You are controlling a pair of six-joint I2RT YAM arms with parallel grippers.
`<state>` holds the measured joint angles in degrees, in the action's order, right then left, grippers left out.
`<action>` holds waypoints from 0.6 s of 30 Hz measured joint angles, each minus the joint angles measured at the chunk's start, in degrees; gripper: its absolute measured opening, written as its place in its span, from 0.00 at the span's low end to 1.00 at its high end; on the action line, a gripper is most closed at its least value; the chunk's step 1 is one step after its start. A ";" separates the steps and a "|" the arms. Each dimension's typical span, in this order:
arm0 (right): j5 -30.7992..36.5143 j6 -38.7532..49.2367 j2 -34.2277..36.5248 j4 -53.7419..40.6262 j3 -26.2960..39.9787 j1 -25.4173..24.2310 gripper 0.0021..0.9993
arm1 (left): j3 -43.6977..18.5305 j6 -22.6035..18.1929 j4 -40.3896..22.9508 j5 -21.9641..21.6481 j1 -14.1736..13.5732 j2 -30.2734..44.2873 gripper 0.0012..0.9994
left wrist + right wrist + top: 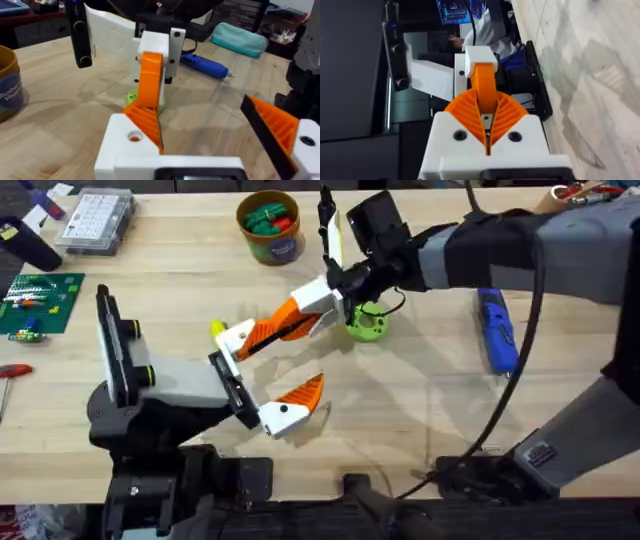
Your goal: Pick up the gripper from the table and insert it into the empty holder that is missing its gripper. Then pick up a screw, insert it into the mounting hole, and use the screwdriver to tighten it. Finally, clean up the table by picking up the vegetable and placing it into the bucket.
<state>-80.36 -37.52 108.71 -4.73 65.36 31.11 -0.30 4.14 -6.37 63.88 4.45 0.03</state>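
The right gripper [290, 323] has its fingers pressed together on an orange finger piece [484, 91]. This piece is at one of the wide-spread fingers of the left gripper [268, 362], above the bench [420, 395]. Just beside them lies a lime-green ring [366, 326]. The bucket [270, 225] stands at the far edge, green pieces inside. A blue screwdriver [496, 330] lies to the right.
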 joint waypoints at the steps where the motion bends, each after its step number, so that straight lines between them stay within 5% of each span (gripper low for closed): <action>1: 0.00 0.02 0.00 0.00 0.00 0.00 0.00 | 0.00 0.00 0.00 0.00 0.00 0.00 0.99; 18: 0.16 0.25 0.00 0.48 -0.07 -0.07 0.00 | 0.00 0.00 0.00 -0.04 0.00 -0.01 0.99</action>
<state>-80.20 -37.27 108.71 -4.25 65.30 31.05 -0.30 4.14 -6.37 63.83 4.45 0.02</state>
